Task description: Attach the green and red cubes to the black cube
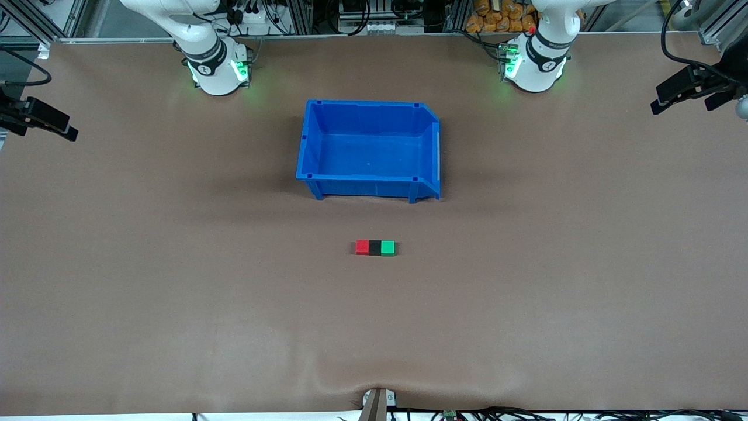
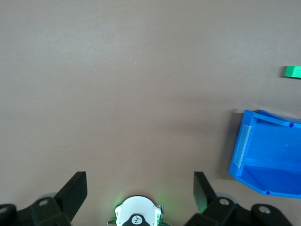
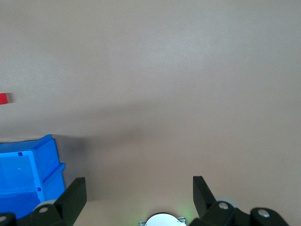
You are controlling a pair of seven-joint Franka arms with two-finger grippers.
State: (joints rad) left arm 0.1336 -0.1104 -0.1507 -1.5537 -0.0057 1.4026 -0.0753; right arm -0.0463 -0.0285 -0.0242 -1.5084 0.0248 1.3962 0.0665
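Note:
The red cube (image 1: 362, 247), the black cube (image 1: 374, 247) and the green cube (image 1: 387, 248) lie touching in one row on the brown table, black in the middle, nearer to the front camera than the blue bin (image 1: 367, 187). The left wrist view catches the green cube (image 2: 293, 71) at its edge; the right wrist view catches the red cube (image 3: 3, 98). My left gripper (image 2: 139, 181) hangs open and empty high over the left arm's end of the table (image 1: 684, 105). My right gripper (image 3: 138, 184) hangs open and empty over the right arm's end (image 1: 44, 130).
The blue bin stands empty mid-table between the arm bases and the cubes; it also shows as the bin (image 2: 242, 150) and the bin (image 3: 47, 141) in the wrist views. Bare brown mat (image 1: 374, 327) surrounds the cubes.

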